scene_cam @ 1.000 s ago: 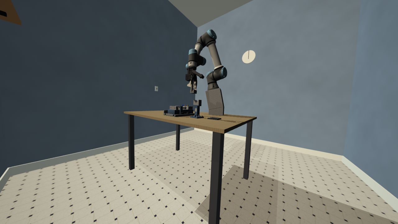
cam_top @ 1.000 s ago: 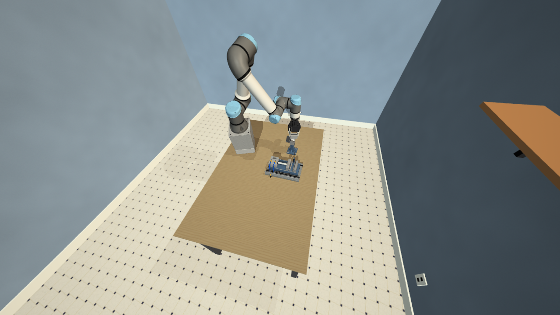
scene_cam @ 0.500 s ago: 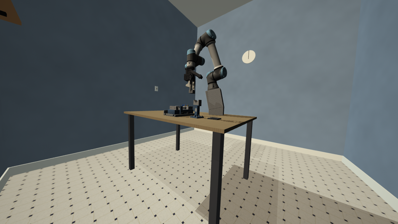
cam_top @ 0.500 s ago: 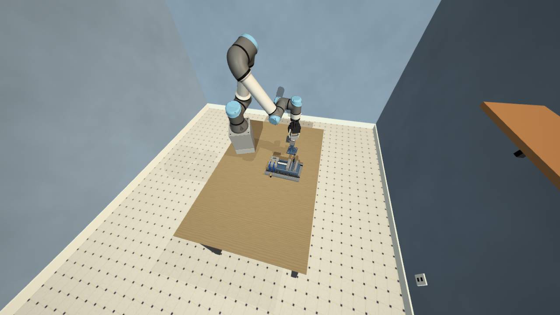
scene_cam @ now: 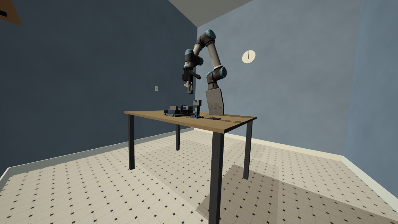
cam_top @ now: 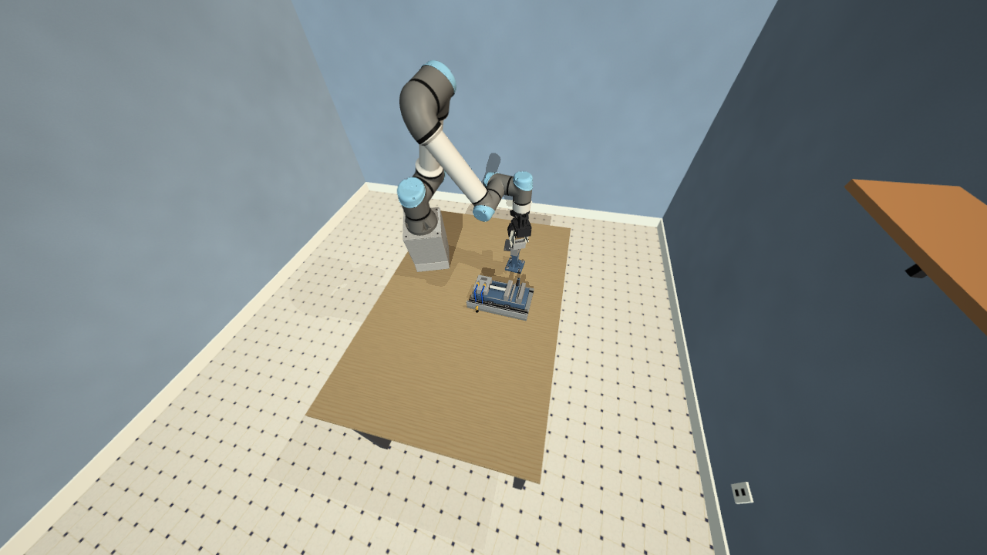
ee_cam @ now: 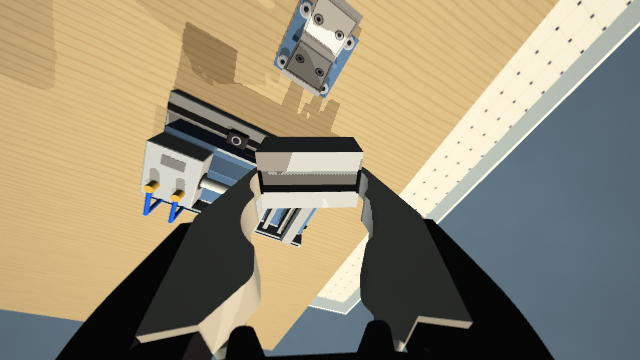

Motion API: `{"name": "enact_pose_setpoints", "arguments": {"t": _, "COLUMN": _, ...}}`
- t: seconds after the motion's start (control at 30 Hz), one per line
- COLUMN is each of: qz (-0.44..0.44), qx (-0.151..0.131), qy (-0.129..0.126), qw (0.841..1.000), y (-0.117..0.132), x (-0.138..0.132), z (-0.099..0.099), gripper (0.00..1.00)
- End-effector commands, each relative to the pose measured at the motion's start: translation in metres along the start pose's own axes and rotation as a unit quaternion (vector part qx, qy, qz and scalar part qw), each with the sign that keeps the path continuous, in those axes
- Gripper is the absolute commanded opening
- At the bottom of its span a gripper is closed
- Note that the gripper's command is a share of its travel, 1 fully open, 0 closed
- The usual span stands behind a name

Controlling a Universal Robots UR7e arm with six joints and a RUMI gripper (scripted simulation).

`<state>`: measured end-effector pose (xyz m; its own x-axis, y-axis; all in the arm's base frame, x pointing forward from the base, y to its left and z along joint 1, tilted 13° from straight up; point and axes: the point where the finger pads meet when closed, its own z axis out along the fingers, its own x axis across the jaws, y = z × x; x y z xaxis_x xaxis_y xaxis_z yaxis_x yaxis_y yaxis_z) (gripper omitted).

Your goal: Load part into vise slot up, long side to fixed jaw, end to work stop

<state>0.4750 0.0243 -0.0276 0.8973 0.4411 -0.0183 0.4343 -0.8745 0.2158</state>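
The hand [cam_top: 517,244] [scene_cam: 190,90] [ee_cam: 310,169] is closed on the part [ee_cam: 309,172], its fingers pinching the block at the two ends of its length, as the wrist view shows. The block is held in the air, well clear of the worktop [cam_top: 441,372] [scene_cam: 164,118]. In the wrist view its milled slot [ee_cam: 310,179], a dark lengthwise channel, shows on the side turned to the camera. The V-block [cam_top: 514,264] [scene_cam: 197,102] [ee_cam: 322,45] stands upright on its blue pedestal, with nothing lying in its notch. From the top, it is at the far side of the vise [cam_top: 500,297] [scene_cam: 178,111] [ee_cam: 220,150], near it but apart. The vise stands open, its air cylinder [cam_top: 483,283] [ee_cam: 176,171] on the left with blue hoses [cam_top: 478,293] [ee_cam: 148,204] running from brass-coloured fittings [ee_cam: 151,187]. In the exterior view the infeed plate [scene_cam: 214,118], dark and low, lies to the right of the V-block. The part is outside the vise.

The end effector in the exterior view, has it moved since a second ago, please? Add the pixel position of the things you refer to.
Yes, the end effector [cam_top: 517,243] [scene_cam: 190,88] [ee_cam: 310,169] has shifted slightly left in that view, judged against the V-block [cam_top: 514,264] [scene_cam: 197,104] [ee_cam: 311,66].
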Motion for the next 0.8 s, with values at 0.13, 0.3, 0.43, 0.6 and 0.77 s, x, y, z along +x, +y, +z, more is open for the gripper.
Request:
{"name": "enact_pose_setpoints", "arguments": {"t": 0.13, "qz": -0.037, "qx": 0.0, "qy": 0.001, "qw": 0.999, "y": 0.011, "x": -0.002, "z": 0.0, "gripper": 0.0}}
{"name": "enact_pose_setpoints", "arguments": {"t": 0.3, "qz": -0.06, "qx": 0.0, "qy": 0.001, "qw": 0.998, "y": 0.019, "x": -0.003, "z": 0.0, "gripper": 0.0}}
{"name": "enact_pose_setpoints", "arguments": {"t": 0.43, "qz": -0.07, "qx": 0.0, "qy": 0.001, "qw": 0.998, "y": 0.022, "x": -0.004, "z": 0.0, "gripper": 0.0}}
{"name": "enact_pose_setpoints", "arguments": {"t": 0.6, "qz": -0.094, "qx": 0.0, "qy": 0.001, "qw": 0.996, "y": 0.029, "x": -0.006, "z": 0.0, "gripper": 0.0}}
{"name": "enact_pose_setpoints", "arguments": {"t": 0.77, "qz": -0.117, "qx": 0.0, "qy": 0.001, "qw": 0.993, "y": 0.036, "x": -0.008, "z": 0.0, "gripper": 0.0}}
